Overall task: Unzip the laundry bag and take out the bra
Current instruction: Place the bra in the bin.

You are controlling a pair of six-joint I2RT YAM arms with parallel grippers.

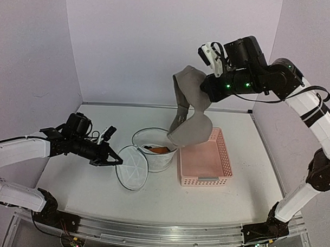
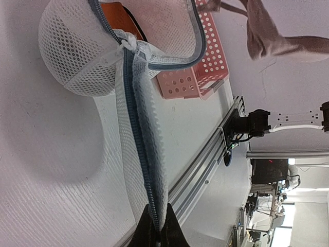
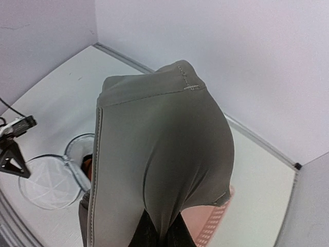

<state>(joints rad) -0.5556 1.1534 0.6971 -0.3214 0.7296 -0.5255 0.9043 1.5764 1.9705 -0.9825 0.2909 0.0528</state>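
My right gripper (image 1: 206, 95) clamps a grey-brown padded garment (image 1: 189, 124) over the pink perforated plastic basket (image 1: 204, 164); my left gripper (image 1: 118, 160) pinches the round white mesh laundry bag (image 1: 153, 150) by its lid, at nine o'clock.

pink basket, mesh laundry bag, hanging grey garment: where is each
pink perforated plastic basket (image 1: 203, 182): top view, near wall
round white mesh laundry bag (image 1: 159, 162): top view, front wall
grey-brown fabric garment (image 1: 192, 132): top view, lower cup

Pale lilac walls (image 1: 157, 42) box in my white table (image 1: 86, 202) on three sides; a metal rail (image 1: 161, 230) runs along its near edge. Past it I glimpse a cluttered, brightly lit workroom (image 2: 288, 206).
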